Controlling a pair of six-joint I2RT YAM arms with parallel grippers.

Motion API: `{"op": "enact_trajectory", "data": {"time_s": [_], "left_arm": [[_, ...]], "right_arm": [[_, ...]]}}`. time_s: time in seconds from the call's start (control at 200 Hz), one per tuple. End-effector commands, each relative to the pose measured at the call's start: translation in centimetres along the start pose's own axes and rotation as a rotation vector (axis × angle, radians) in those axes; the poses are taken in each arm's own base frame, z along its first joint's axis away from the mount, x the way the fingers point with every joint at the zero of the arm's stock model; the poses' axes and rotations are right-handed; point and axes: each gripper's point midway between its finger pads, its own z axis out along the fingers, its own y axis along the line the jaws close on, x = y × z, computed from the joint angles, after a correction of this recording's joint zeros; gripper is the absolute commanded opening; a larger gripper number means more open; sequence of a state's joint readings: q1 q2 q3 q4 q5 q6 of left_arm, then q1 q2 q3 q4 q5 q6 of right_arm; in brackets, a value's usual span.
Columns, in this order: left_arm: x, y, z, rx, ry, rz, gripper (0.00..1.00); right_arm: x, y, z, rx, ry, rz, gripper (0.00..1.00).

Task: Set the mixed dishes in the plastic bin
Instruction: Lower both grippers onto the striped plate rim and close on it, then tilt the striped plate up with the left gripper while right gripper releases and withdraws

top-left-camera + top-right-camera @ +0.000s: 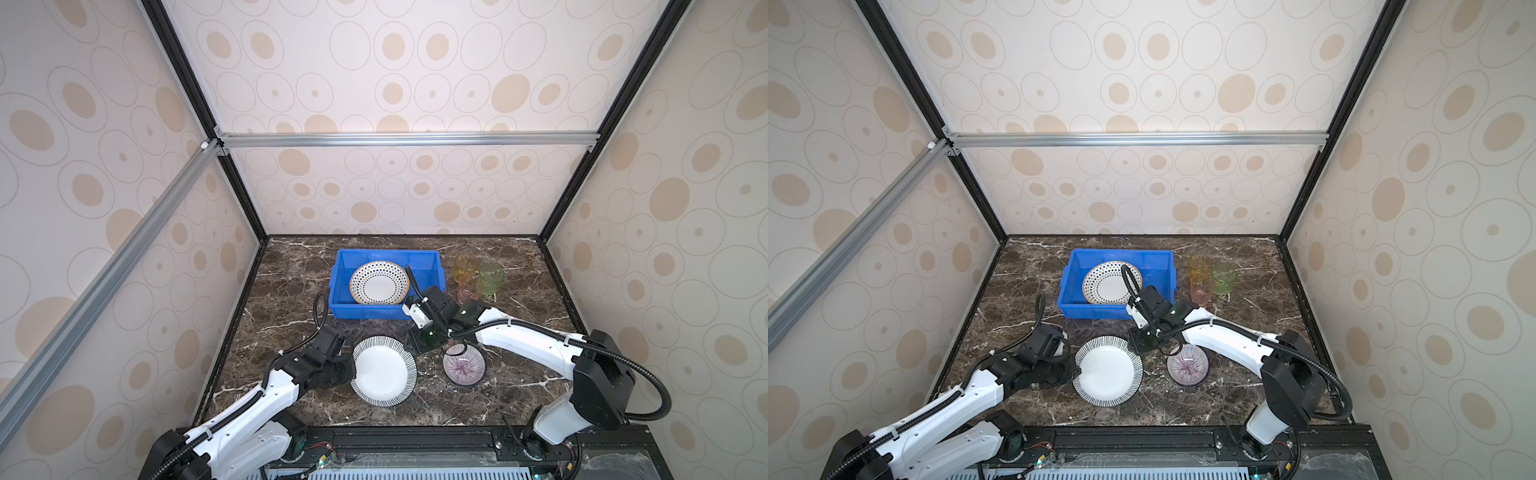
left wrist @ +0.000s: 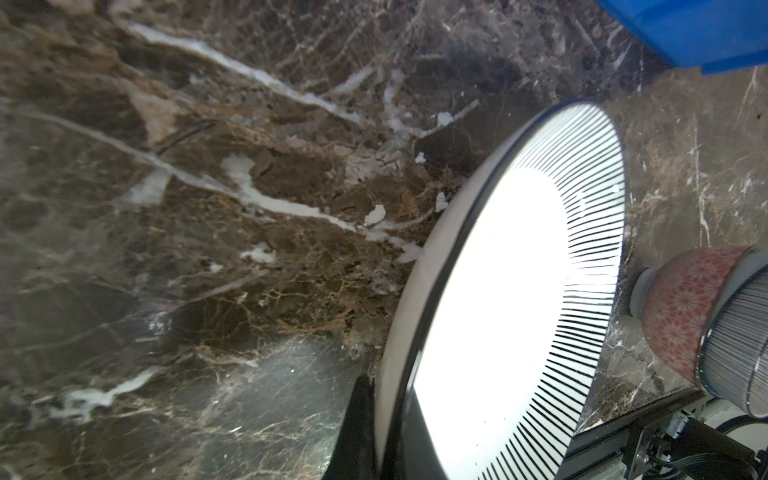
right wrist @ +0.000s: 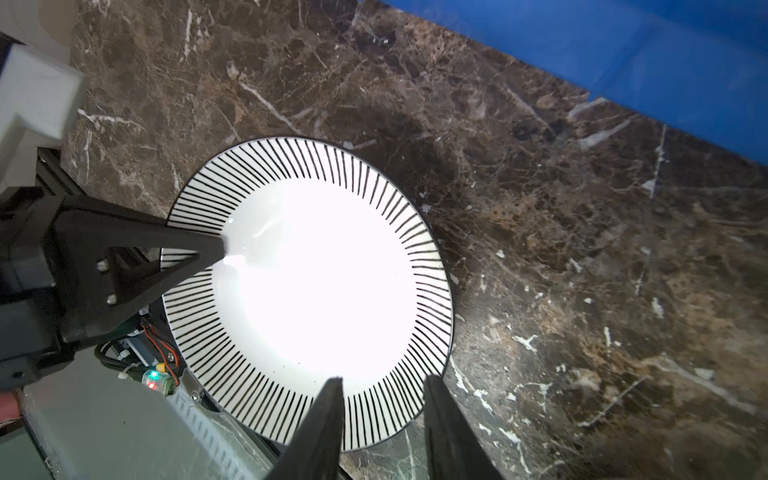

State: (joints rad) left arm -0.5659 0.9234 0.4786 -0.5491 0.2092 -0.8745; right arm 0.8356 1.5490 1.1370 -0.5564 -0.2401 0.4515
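Progress check. Bench (image 1: pixel 291 286) read as a clock face in both top views, 12 at the back wall.

**Done:** one item. The dotted-rim plate (image 1: pixel 379 283) is inside the plastic bin (image 1: pixel 365 312), which sits just past centre toward 12. The plate looks tilted toward the bin's 3 o'clock side rather than lying flat.

**In hand:** the striped-rim plate (image 1: pixel 384 372), toward 6, in front of the bin and apart from it.
- The left gripper (image 1: pixel 353 368) has its jaws clenched on the plate's 9 o'clock rim.
- The right gripper (image 3: pixel 383 380) is at the 1 o'clock rim with jaws released and a clear gap between them. One finger is over the striped band and one is outside the edge (cannot tell if either touches).
- Whether the plate is off the bench yet, cannot tell.

**Left to do:**
- The purple-rayed bowl (image 1: pixel 464 365) is at 5, near the striped plate. The left wrist view shows a red-patterned bowl (image 2: pixel 681 307) under a striped one, so this is likely a stack of two.
- The yellow tumbler (image 1: pixel 466 265), green tumbler (image 1: pixel 491 277) and pink tumbler (image 1: pixel 468 291) stand upright in a cluster at 2. They are just beside the bin's 3 o'clock wall, outside it.

**Judgement:** early stage, with one of seven visible dishes binned and the striped plate next.
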Motion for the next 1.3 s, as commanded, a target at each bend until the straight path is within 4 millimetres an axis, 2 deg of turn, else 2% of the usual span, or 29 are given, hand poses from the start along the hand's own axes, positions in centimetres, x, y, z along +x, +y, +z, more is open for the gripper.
{"op": "enact_trajectory", "data": {"time_s": [0.0, 0.15, 0.55, 0.68, 0.815, 0.976, 1.296], "left_arm": [[-1.1, -0.2, -1.4, -0.021, -0.048, 0.020, 0.00], [-1.6, -1.9, -2.4, 0.031, -0.051, 0.044, 0.00], [-3.6, -4.0, -5.3, 0.055, -0.112, 0.111, 0.00], [-4.1, -4.7, -5.8, 0.074, -0.125, 0.132, 0.00], [-4.1, -6.4, -5.9, 0.152, -0.114, 0.170, 0.00], [-4.3, -7.1, -6.4, 0.167, -0.119, 0.188, 0.00], [-6.7, -9.5, -7.8, 0.184, -0.164, 0.232, 0.00]], "right_arm": [[-0.7, 0.0, -1.8, 0.028, -0.055, -0.030, 0.37], [-1.3, -0.2, -3.2, 0.052, -0.111, -0.045, 0.39], [-1.8, -0.9, -6.0, 0.115, -0.188, -0.062, 0.39], [-1.9, -1.7, -7.5, 0.162, -0.231, -0.073, 0.39], [-2.3, -2.1, -8.8, 0.194, -0.281, -0.078, 0.40], [-2.3, -2.9, -9.8, 0.238, -0.305, -0.070, 0.40], [-2.7, -5.0, -12.1, 0.343, -0.363, -0.077, 0.45]]}}
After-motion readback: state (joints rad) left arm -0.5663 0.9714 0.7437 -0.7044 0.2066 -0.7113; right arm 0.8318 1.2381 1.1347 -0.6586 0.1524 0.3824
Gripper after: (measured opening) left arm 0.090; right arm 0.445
